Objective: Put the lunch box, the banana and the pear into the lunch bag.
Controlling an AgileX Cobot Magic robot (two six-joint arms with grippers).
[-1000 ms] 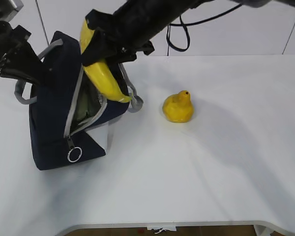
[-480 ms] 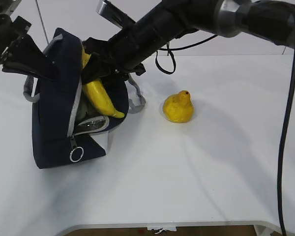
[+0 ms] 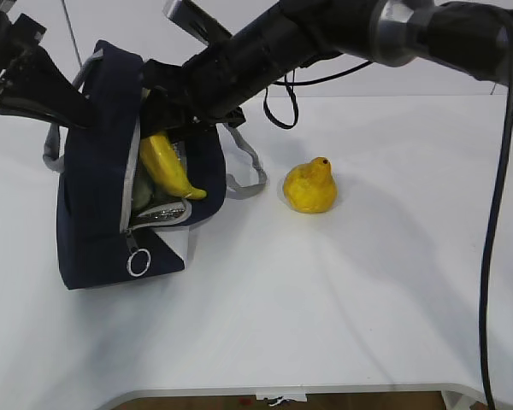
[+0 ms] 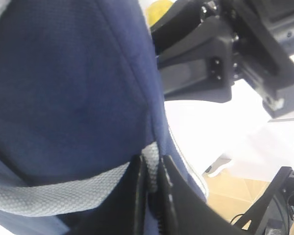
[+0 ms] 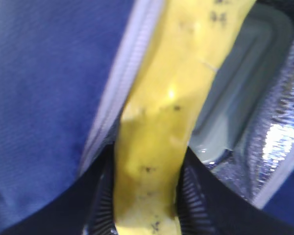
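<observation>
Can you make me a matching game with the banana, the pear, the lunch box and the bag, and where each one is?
Things:
1. banana
2. pear
3. lunch box
4. lunch bag

Places or states:
A. lying inside the bag, pale green lid showing
B. sitting alone on the white table, outside the bag
C. held between the right gripper's fingers, halfway into the bag's opening
D. gripped at the top by the left gripper, zipper open

Pairs: 1-C, 2-B, 3-A, 4-D
</observation>
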